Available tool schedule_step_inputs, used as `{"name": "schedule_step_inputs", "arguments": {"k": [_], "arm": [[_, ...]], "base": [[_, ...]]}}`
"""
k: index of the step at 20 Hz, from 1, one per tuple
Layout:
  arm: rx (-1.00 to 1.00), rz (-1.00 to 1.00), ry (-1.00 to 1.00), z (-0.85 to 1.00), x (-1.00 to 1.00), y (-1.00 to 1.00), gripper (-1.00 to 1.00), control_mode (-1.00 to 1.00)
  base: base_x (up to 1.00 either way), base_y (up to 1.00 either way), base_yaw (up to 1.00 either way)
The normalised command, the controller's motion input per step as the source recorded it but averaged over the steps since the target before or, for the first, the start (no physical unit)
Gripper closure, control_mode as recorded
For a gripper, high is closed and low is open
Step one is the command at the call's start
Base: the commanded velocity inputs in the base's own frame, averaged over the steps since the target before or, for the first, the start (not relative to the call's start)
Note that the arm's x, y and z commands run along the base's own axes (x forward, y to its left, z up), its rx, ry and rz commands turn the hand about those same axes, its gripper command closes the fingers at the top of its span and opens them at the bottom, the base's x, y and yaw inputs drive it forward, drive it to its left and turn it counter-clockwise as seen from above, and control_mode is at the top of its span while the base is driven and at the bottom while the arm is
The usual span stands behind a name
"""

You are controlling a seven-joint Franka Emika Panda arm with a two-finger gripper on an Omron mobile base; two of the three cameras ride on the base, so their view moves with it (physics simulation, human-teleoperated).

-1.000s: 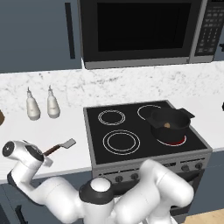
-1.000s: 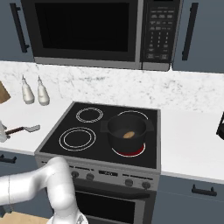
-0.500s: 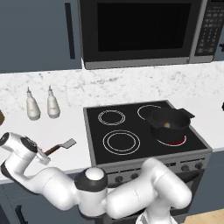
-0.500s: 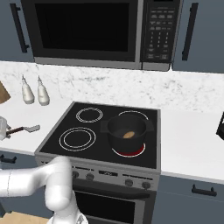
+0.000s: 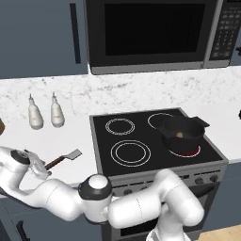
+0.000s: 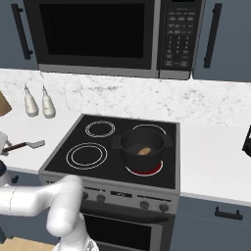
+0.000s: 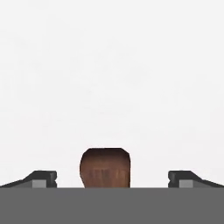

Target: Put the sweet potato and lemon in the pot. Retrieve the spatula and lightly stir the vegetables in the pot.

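- No brand or legible writing anywhere; keypad on the microwave (image 6: 176,44) above the stove (image 6: 117,147) too small to read.
- Spatula (image 5: 60,160) lying flat on the white counter (image 5: 70,136), left of the stove: slim reddish-brown handle, small flat square grey blade at the end nearer the stove.
- In the hand view, rounded brown butt end of the spatula (image 7: 105,167) centred low between the two dark fingertips (image 7: 41,178), over white counter (image 7: 109,65).
- Gripper (image 5: 35,164) at the far handle end of the spatula, left of the stove, jaws spread wide on either side of the handle with clear gaps; nothing grasped.
- Pot (image 5: 181,134) sitting on the stove's front right burner, glowing red beneath it: short, round, dark grey-black, two flat side handles.
- Sweet potato (image 6: 144,150) inside the pot (image 6: 142,147), orange-brown, tapered; also visible as a small orange-brown patch (image 5: 179,135) from the left base view.
- Lemon not discernible inside the pot.
- Two pale bottles (image 5: 45,113) upright side by side on the counter, left of the stove and behind the spatula.
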Motion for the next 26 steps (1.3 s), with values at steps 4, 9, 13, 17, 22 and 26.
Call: {"name": "schedule_step_inputs", "arguments": {"k": [4, 9, 13, 17, 22, 26], "arm": [[-0.13, -0.14, 0.00, -0.55, -0.25, -0.16, 1.00, -1.00], [-0.02, -0.13, 0.00, -0.33, -0.06, -0.76, 1.00, -1.00], [0.00, -0.04, -0.03, -0.19, -0.17, -0.80, 1.00, -1.00], [0.07, 0.02, -0.12, 0.08, -0.01, -0.70, 1.00, -1.00], [0.24, 0.08, -0.27, 0.59, -0.10, -0.67, 1.00, -1.00], [0.34, 0.12, -0.32, 0.85, -0.46, -0.61, 1.00, -1.00]], "base": [[0.00, 0.00, 0.00], [0.00, 0.00, 0.00], [0.00, 0.00, 0.00], [0.00, 0.00, 0.00], [0.00, 0.00, 0.00], [0.00, 0.00, 0.00]]}}
